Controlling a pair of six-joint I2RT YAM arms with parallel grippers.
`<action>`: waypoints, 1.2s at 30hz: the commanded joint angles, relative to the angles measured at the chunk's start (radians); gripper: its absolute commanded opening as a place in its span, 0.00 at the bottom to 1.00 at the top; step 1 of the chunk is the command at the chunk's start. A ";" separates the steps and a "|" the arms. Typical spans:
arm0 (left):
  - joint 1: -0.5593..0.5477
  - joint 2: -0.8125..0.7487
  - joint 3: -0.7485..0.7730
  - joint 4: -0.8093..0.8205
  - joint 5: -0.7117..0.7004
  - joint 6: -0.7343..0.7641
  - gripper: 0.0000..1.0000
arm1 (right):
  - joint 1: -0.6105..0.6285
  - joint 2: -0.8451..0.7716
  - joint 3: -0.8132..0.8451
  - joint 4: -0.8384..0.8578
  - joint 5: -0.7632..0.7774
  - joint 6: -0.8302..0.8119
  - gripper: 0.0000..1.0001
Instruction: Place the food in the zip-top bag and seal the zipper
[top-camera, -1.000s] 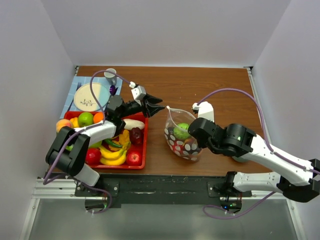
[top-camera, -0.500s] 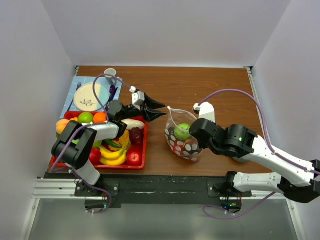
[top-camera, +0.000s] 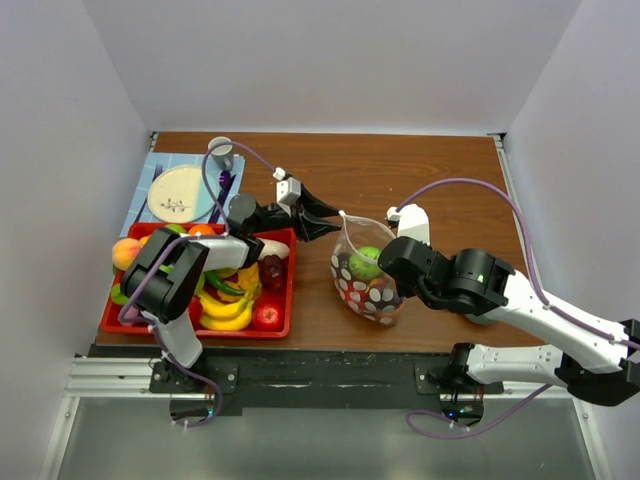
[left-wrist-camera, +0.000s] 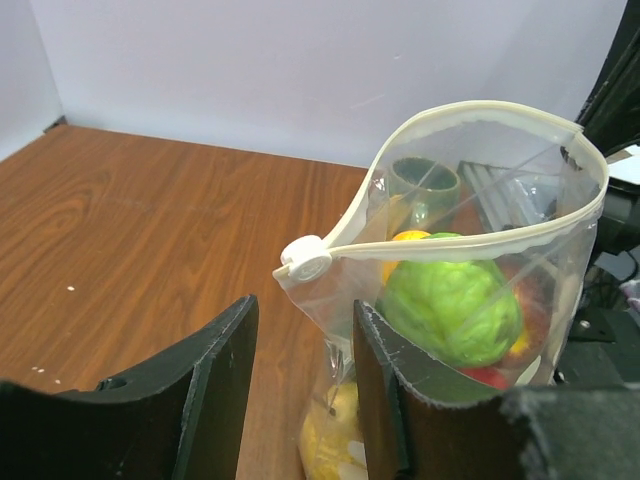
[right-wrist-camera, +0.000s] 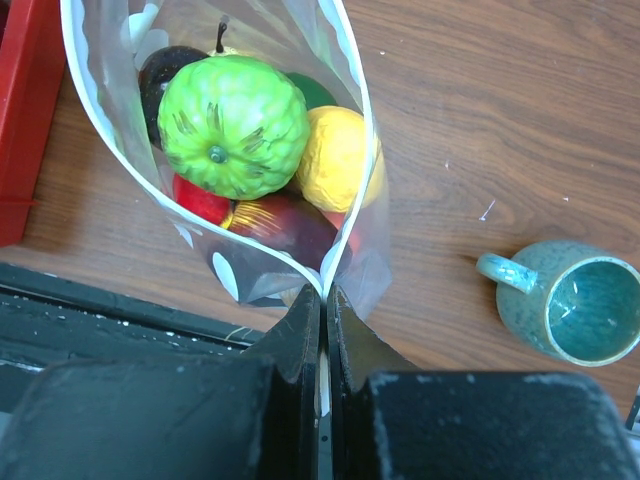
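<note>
While right gripper (right-wrist-camera: 322, 298) pinches the floppy clear bag (right-wrist-camera: 240, 275), left gripper (left-wrist-camera: 303, 335) parted — bumpy green fruit (right-wrist-camera: 232, 125)

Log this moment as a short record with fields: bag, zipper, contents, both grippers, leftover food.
bag: zip-top bag standing, mouth open
zipper: unsealed, slider at one end
contents: green fruit on top, yellow fruit beside it, red and dark pieces below
left gripper: open, at the slider end
right gripper: shut on the bag's opposite end
leftover: food in the red tray
</note>
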 joint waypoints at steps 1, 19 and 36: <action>-0.005 0.029 0.057 0.173 0.059 -0.059 0.48 | -0.003 -0.014 -0.003 0.014 0.016 0.007 0.00; -0.045 0.074 0.110 0.326 0.078 -0.214 0.48 | -0.002 -0.038 0.031 0.092 0.200 -0.016 0.00; -0.100 -0.021 0.092 0.081 -0.073 0.067 0.46 | -0.002 -0.205 0.016 0.391 0.056 -0.240 0.00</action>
